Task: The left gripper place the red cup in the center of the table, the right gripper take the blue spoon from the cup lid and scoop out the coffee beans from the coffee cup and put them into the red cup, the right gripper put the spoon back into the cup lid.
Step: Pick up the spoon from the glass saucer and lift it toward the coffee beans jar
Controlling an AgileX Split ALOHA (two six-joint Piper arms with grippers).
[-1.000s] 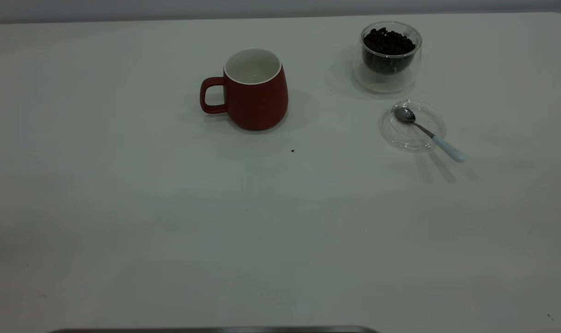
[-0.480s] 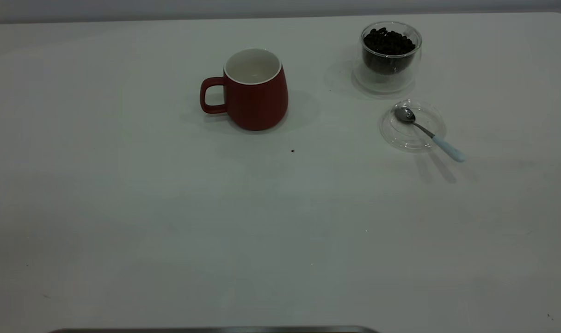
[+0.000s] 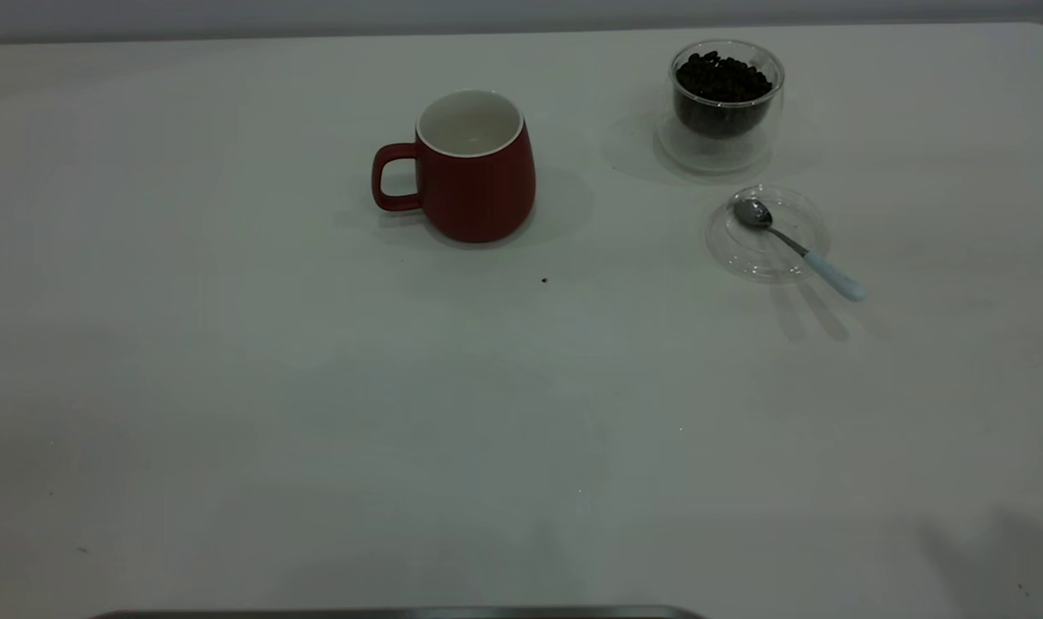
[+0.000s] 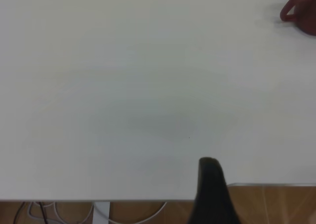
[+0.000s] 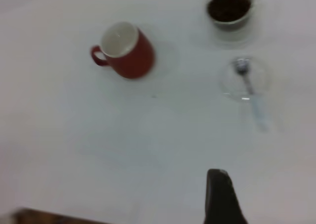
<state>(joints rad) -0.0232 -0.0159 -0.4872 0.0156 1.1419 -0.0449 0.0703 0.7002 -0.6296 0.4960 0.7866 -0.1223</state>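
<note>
The red cup stands upright on the bench, toward the far side and a little left of the middle, its handle pointing to the left arm's side and its white inside bare. Off to the right arm's side, near the far edge, sits the coffee cup with the coffee beans heaped in it. Just in front of it, close but apart, lies the cup lid, and the blue spoon rests across it with its metal bowl inside the lid and its pale handle sticking out over the rim onto the bench.

None of these has shifted since a second ago. The one change is a soft grey shadow that has spread over the near right corner of the bench, which was evenly lit before.

No arm reaches into the outside view. From the left wrist, only one dark finger of the left gripper shows, at the near edge of the bench, well apart from the red cup; from the right wrist, one dark finger of the right gripper hangs over bare bench with all the things far ahead. For both I cannot tell how wide the jaws stand; neither holds anything I can see.
</note>
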